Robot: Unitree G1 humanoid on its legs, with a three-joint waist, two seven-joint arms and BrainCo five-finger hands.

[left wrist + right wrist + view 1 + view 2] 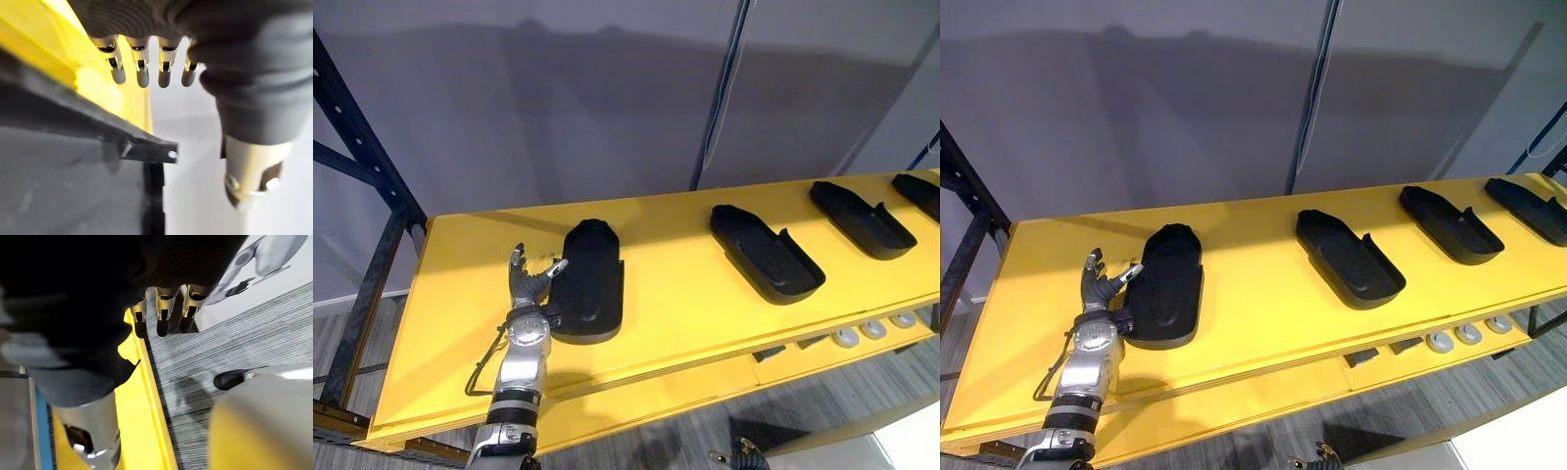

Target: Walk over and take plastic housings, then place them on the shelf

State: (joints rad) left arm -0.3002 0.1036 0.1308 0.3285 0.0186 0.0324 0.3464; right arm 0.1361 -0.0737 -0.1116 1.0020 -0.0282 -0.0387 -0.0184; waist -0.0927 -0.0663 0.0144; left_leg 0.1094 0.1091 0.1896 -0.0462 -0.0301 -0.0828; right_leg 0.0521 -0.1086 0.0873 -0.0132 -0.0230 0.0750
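The placing step looked all but finished. The black, sole-shaped plastic housing [590, 279] lay flat on the yellow shelf [675, 294], just beside the left hand [530, 286] on its thumb side. That hand was released and held nothing. Its fingers [142, 73] were straight and slightly spread, pointing toward the back of the shelf. The thumb angled toward the housing's nearer edge, but whether it actually touched could not be told. The silver forearm reached in over the shelf's front edge, with the hand low above the board.

Three more black plastic housings [766, 253] lay in a row farther off on the same thumb side, each well apart from the next.

By judgement, the next move called for drawing the hand straight back off the shelf without nudging the housing, then going for another one.

The right hand [165, 303] hung over the striped grey floor [220, 342], fingers relaxed and empty.
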